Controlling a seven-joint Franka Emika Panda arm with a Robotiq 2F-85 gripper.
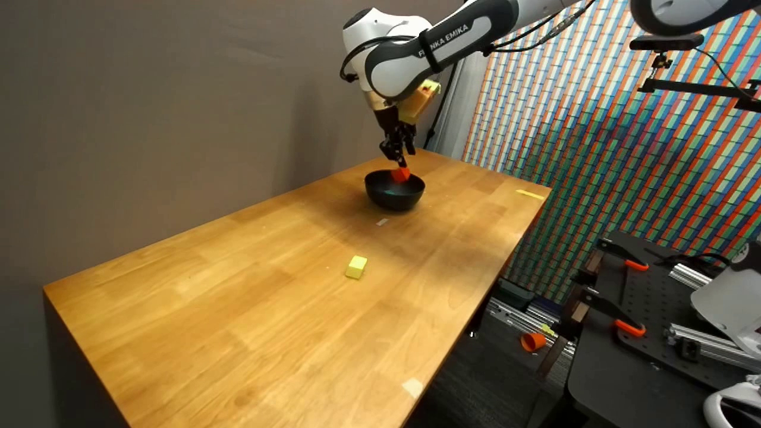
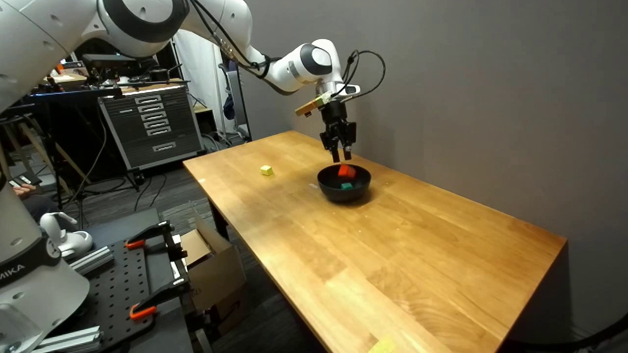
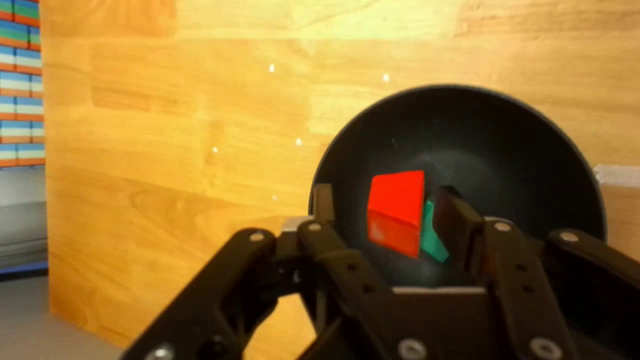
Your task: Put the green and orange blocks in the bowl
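Note:
The black bowl (image 1: 389,199) stands on the wooden table and shows in both exterior views (image 2: 338,197) and the wrist view (image 3: 480,130). The green block (image 2: 347,186) lies inside the bowl; in the wrist view the green block (image 3: 432,237) is partly hidden by the orange block and a finger. The orange-red block (image 2: 347,171) is tilted, below the fingertips and within the bowl's outline; I cannot tell whether it rests on anything. It also shows in the wrist view (image 3: 397,210). My gripper (image 2: 342,158) is open above the bowl, fingers apart from the orange block.
A pale yellow cube (image 1: 356,267) sits on the table (image 1: 238,309) apart from the bowl. A grey wall (image 1: 178,107) runs along one long table edge. A black side table (image 1: 618,380) with clamps stands beyond the opposite edge.

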